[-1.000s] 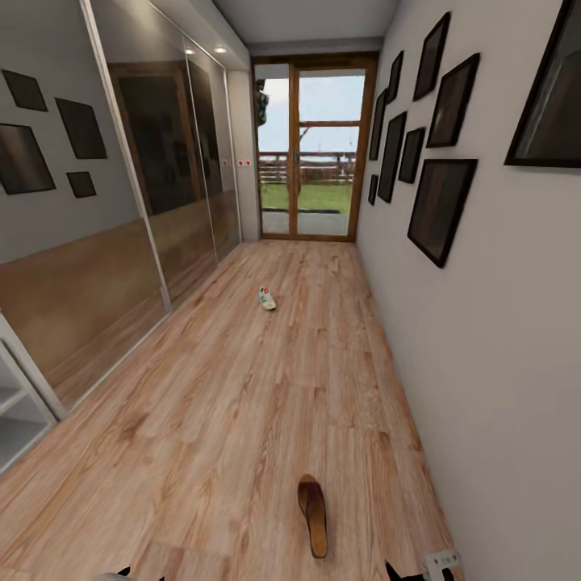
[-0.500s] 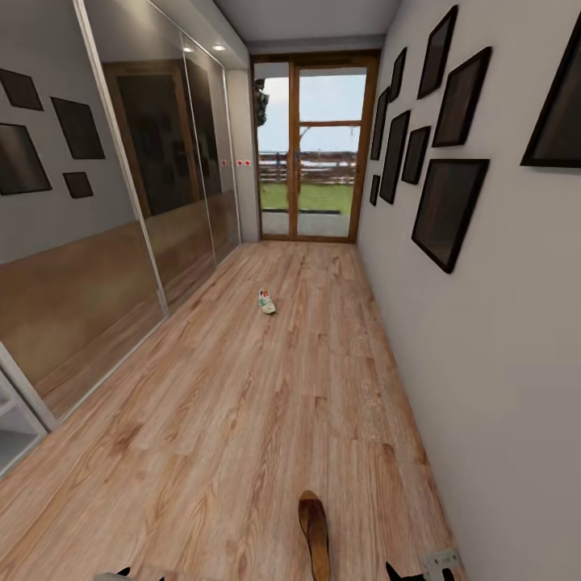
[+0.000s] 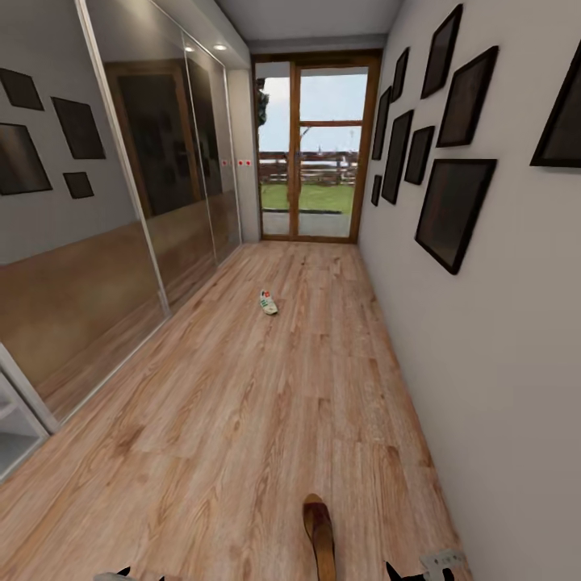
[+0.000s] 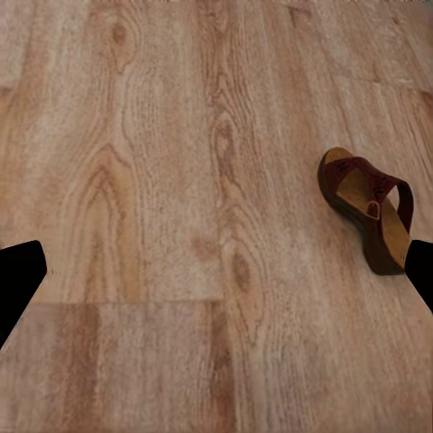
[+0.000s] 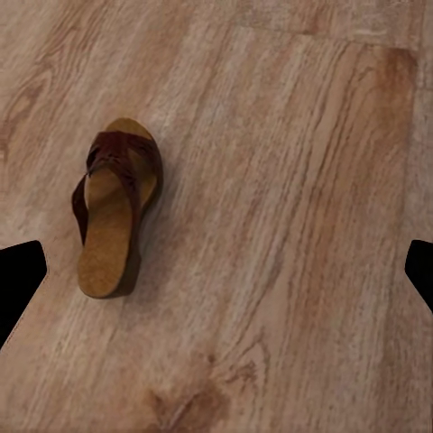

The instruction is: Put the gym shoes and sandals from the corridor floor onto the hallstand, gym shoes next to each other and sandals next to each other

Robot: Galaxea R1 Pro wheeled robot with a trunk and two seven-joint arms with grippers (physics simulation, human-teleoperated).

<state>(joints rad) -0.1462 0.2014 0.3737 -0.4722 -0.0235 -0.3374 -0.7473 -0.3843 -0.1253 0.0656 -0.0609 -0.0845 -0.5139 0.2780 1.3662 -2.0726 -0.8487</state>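
Rack [image 3: 12,428]: pale shelves at the far left edge of the corridor, beside the mirrored wardrobe [image 3: 121,242].

Left gripper [image 4: 216,289]: fingers spread wide, holding nothing, hanging over bare floor [image 3: 226,403]; the sandal lies off to one side of it, near one fingertip but apart.

Gym shoe [image 3: 268,302]: alone mid-corridor, well ahead, probably for a later trip.

Sandal [image 3: 320,537]: on the floor just before the robot, toe pointing away, lying loose as if dropped.

Right gripper [image 5: 216,280]: open and empty; the sandal [image 5: 113,216] sits near one finger, untouched.
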